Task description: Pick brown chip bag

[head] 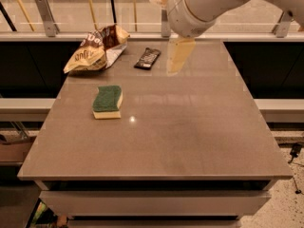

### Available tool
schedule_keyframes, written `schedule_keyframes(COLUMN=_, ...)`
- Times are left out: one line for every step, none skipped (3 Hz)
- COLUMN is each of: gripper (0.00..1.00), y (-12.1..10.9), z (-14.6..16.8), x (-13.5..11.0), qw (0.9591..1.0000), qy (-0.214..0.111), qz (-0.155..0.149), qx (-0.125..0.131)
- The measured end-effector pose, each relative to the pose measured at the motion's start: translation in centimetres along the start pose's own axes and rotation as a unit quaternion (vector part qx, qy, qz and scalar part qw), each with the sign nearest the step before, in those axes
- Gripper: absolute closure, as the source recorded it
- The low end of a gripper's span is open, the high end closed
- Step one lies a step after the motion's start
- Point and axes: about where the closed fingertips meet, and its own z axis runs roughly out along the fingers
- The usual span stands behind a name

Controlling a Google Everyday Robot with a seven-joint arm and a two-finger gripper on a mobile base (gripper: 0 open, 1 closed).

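Observation:
The brown chip bag [96,50] lies crumpled at the table's far left corner, tan and dark brown with white lettering. My gripper [178,56] hangs from the white arm over the far middle of the table, pale yellow fingers pointing down. It is to the right of the bag, well apart from it, and holds nothing that I can see.
A small dark-brown candy bar wrapper [147,58] lies flat between the bag and the gripper. A green-and-yellow sponge [108,101] sits on the left of the grey table [190,137]. A railing with posts [45,15] runs behind the table's far edge.

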Motion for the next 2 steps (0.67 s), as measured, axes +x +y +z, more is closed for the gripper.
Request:
schedule_keyframes(gripper=0.0, y=-1.9, z=2.0, x=0.6, qw=0.9999, qy=-0.007, qz=-0.012, qx=0.005)
schedule_keyframes(gripper=0.0, y=-3.7, z=4.2, x=1.3, qw=0.9996, qy=-0.015, qz=-0.021, qx=0.005)
